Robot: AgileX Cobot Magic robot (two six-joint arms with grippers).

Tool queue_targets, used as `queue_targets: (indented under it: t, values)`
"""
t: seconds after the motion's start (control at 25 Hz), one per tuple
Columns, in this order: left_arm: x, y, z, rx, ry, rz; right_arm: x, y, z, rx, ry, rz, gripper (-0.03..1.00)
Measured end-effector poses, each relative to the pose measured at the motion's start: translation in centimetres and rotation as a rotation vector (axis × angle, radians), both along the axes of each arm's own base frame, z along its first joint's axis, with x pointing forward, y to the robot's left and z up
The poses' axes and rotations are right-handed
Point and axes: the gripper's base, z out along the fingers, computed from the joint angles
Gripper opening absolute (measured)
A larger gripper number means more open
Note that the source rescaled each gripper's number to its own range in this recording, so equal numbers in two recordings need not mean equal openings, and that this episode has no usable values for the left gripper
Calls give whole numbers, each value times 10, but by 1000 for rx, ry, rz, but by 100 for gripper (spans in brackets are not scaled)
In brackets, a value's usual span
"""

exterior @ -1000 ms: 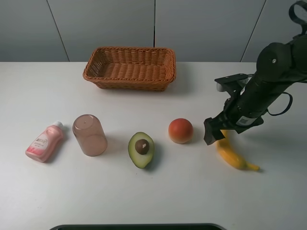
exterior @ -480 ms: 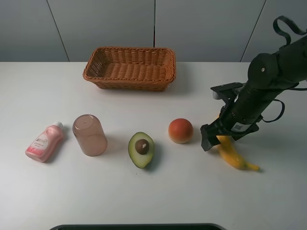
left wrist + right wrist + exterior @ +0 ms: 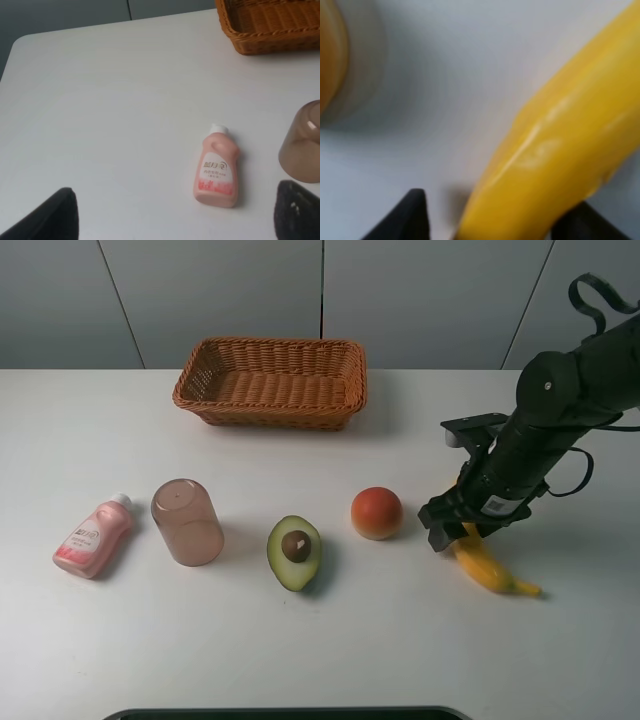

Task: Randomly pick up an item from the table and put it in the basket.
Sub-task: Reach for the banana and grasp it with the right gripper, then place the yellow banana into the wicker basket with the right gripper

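The left fingers stand wide apart above the white desk with nothing between them; just ahead of them a pink bottle lies on its side, white cap pointing away; ahead of the finger on the robot's right a translucent pinkish cup stands upside down; well beyond both, at the far side of the desk, sits the brown wicker basket, and what shows of its inside is bare.

In the high view the bottle lies farthest to the left of the right fingers; next comes the cup, then a halved avocado lying cut face up with its stone showing; a round orange-red fruit sits just to the left of those fingers, apart from them; the basket stands well behind and to their left.

The right arm reaches down so that the right fingers come to the desk around the middle of the banana; the banana lies on the desk, its dark tip pointing away from the fingers; in the right wrist view the banana runs between the two dark fingers, which have narrowed to either side of it; the picture is too blurred to tell whether they grip it.
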Motion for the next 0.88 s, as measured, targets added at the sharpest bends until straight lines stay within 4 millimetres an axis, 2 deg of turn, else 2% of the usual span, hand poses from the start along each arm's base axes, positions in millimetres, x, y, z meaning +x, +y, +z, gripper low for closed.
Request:
queue_targets:
  t: [0.08,0.76,0.88]
  values:
    - [0,0,0,0,0,0,0,0,0,0,0,-4,1]
    - [0,0,0,2,0,-1,0,0,0,-1,4,-6,0]
    - [0,0,0,2,0,-1,1,1,8,0,9,2,0]
